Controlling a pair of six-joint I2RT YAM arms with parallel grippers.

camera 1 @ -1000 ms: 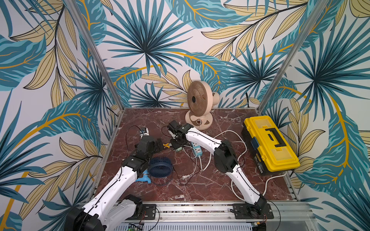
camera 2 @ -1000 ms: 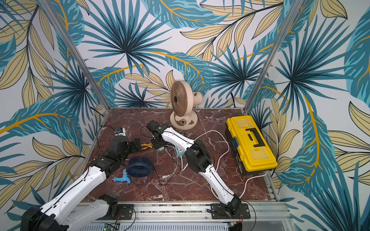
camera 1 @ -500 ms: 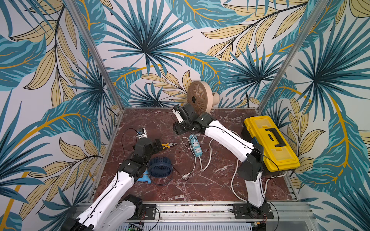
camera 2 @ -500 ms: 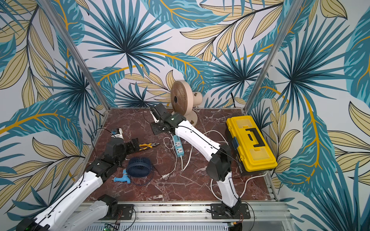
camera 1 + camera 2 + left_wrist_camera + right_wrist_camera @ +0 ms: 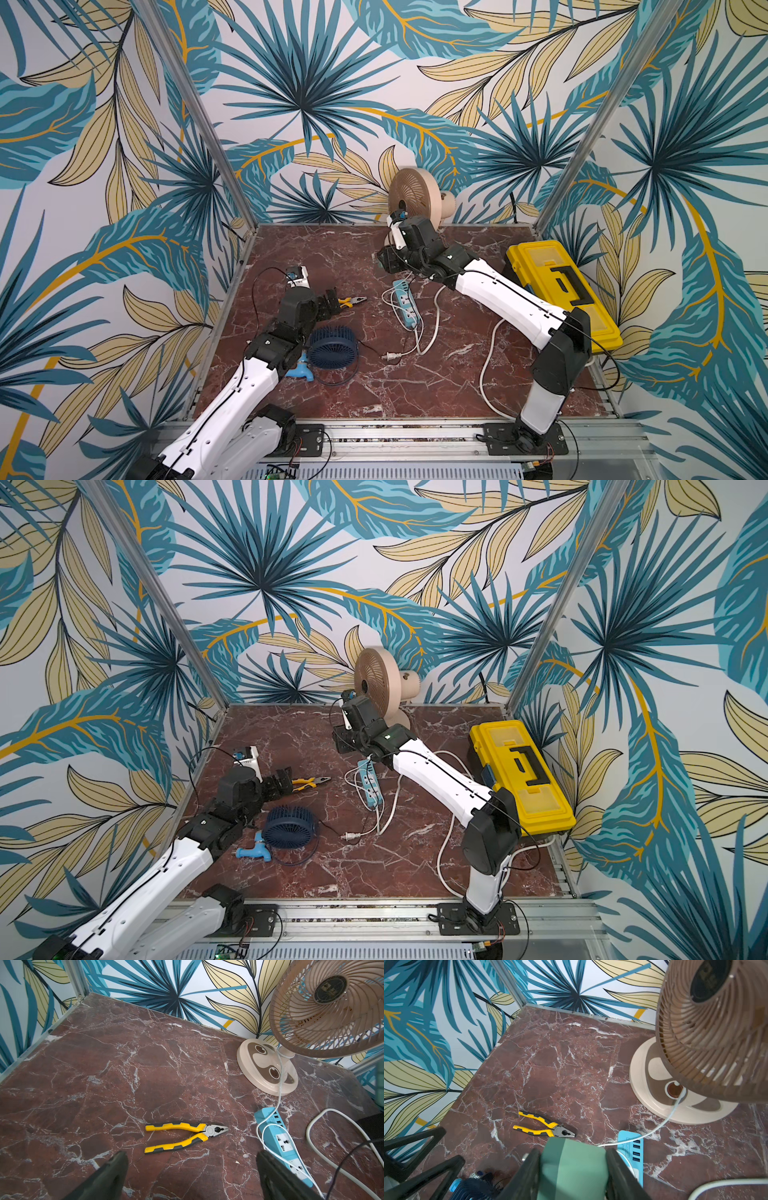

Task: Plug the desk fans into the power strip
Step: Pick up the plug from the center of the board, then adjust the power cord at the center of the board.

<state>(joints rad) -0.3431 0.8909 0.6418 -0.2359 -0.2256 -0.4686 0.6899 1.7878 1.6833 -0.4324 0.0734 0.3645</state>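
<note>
Your power strip [image 5: 405, 303] lies flat near the middle of the tabletop [image 5: 332, 249], and everything else here is placed from it. Its row of small ports points at the beige desk fan [image 5: 415, 199], which stands upright just beyond that end. The fan's thin white cord [image 5: 280, 1088] drops from the base and crosses the strip's port end. Past the strip's opposite end, a pale plug [image 5: 389, 356] on a thin white lead lies loose on the marble, in none of the sockets.

Your right pincer [image 5: 572, 1152] hangs above the strip's port end, between the strip and the fan base. It is clenched on a green block [image 5: 571, 1172] that touches both fingers; what that block is cannot be told.

Your left pincer [image 5: 191, 1167] sits off the strip's long side, spread wide and holding nothing. Yellow-handled pliers [image 5: 182, 1136] lie between it and the strip. A small blue fan [image 5: 332, 347] lies on that same side, near the strip's plug end. A yellow toolbox [image 5: 557, 291] stands well apart on the strip's other side.
</note>
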